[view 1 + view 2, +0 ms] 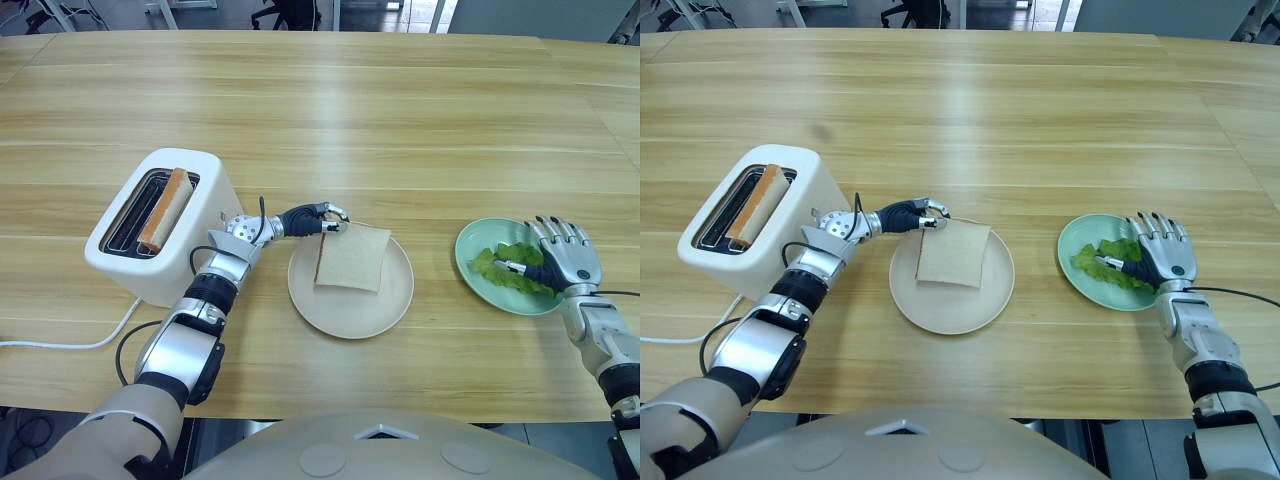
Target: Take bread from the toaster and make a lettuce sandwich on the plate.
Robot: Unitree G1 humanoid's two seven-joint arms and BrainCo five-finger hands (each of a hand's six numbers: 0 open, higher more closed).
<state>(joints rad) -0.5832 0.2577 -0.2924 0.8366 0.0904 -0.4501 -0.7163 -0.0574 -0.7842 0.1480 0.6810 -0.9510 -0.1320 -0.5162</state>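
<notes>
Watching from the desk (350, 120) edge: left hand (312, 219) has its fingers pinched on the bread slice (355, 258) at its 10 o'clock corner, and the slice is held just over the beige plate (350, 315). At that plate's 9 o'clock is the toaster (205, 190), with a second slice (168, 208) upright in a slot. At 3 o'clock, the green plate (470, 245) holds lettuce (500, 265). The right hand (568, 258) is at its 3 o'clock rim, fingers spread, gripping nothing (thumb touches the leaves).

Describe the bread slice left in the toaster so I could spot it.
On the wooden table, find the white toaster at the left. The slice stands on edge in its slot, unlike the other slice held just over the beige plate.
</notes>
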